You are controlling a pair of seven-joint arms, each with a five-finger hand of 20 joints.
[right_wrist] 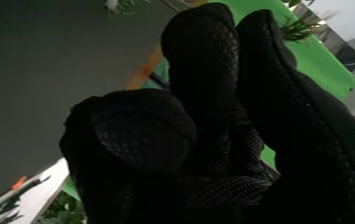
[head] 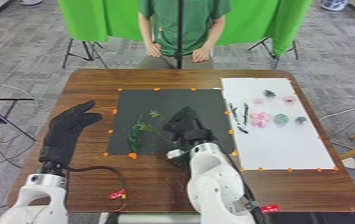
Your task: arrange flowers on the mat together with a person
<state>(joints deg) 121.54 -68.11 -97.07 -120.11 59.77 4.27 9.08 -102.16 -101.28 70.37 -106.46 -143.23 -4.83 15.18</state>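
And here we are, my right hand [head: 188, 125] over the dark mat [head: 151, 100] on the brown counter [head: 89, 82], and it's narrow, though whether it's gripping anything, I can't tell! Over on the left, my left hand [head: 69, 122] has its fingers partly open, nothing in them. The score: leafy greenery [head: 135, 136] lies on the mat with a small sprig [head: 154, 114] near it, so I'd call this early going. Plenty left to play, by my reckoning: dark stems [head: 235, 116], a pink flower [head: 260, 119] and a pale green bloom [head: 281, 119], all on the white sheet [head: 280, 145].
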